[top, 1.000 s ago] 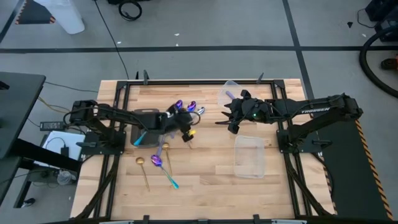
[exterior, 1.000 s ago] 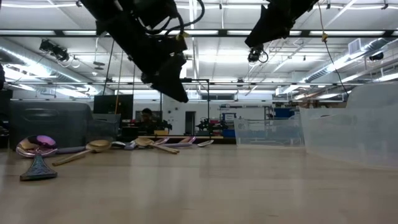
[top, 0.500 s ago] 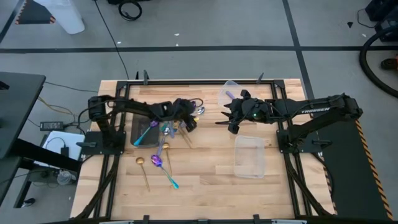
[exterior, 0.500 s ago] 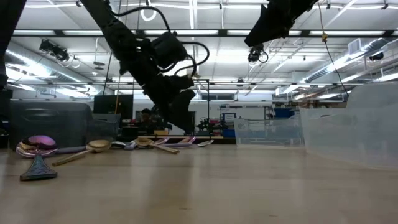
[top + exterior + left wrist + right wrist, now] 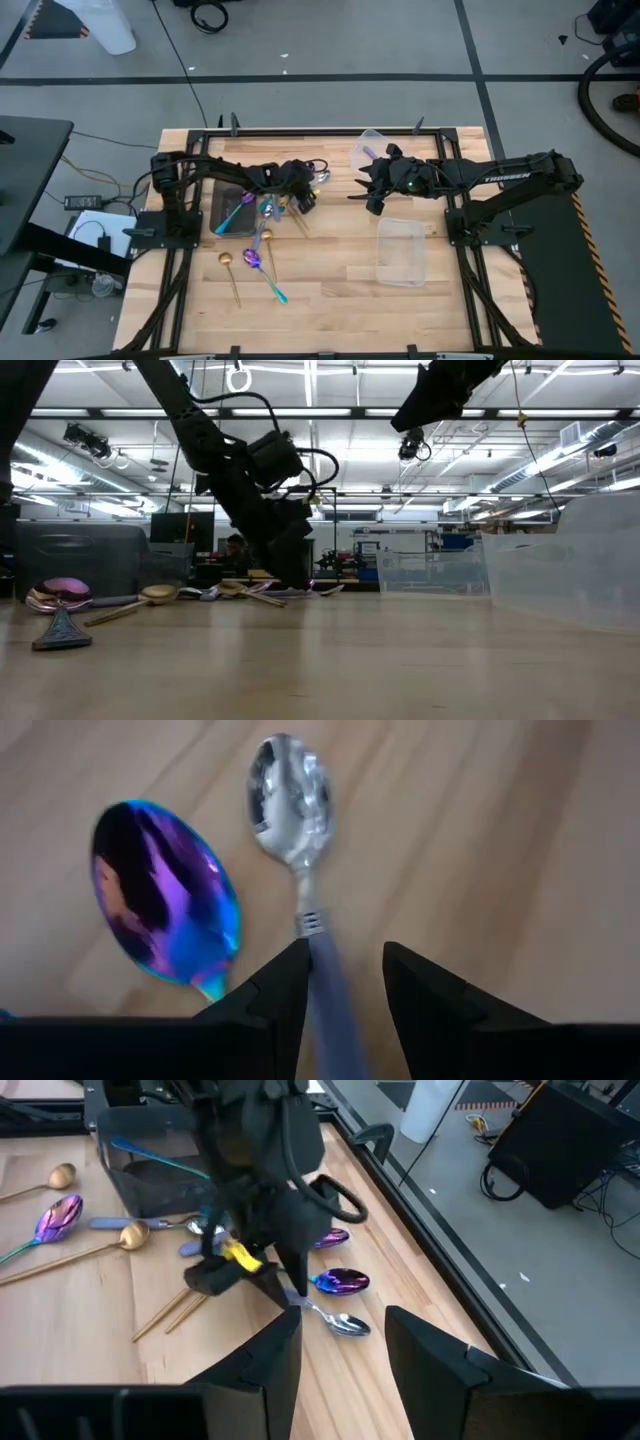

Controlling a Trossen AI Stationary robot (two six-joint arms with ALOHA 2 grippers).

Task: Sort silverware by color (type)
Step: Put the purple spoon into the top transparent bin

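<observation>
A silver spoon with a lilac handle (image 5: 290, 790) lies flat on the wooden table, beside an iridescent purple-blue spoon (image 5: 165, 900). My left gripper (image 5: 345, 990) is low over the table's far middle (image 5: 308, 197). It is open, one finger on each side of the lilac handle (image 5: 325, 980). More spoons lie around: gold ones (image 5: 130, 1235), an iridescent one (image 5: 252, 258), and a teal-handled one in the dark tray (image 5: 232, 205). My right gripper (image 5: 340, 1360) hangs open and empty high over the table (image 5: 372, 195). My left gripper comes slanting down with its fingers along the spoon's lilac handle (image 5: 325, 980), just behind the neck. The handle lies close against one finger (image 5: 285, 985). Whether that finger touches it, I cannot tell. The spoon rests flat on the table.
A clear plastic container (image 5: 402, 250) stands right of centre, and another (image 5: 370, 150) sits at the far edge. The dark tray is left of the spoon pile. Black frame rails run along the table's sides. Bare wood lies toward the near edge.
My left gripper has swung from beside the tray toward the table's far edge and dropped to just above the wood, tipping steeper. Its fingers now straddle the lilac-handled spoon. The gap between them has stayed the same. No spoon has moved.
</observation>
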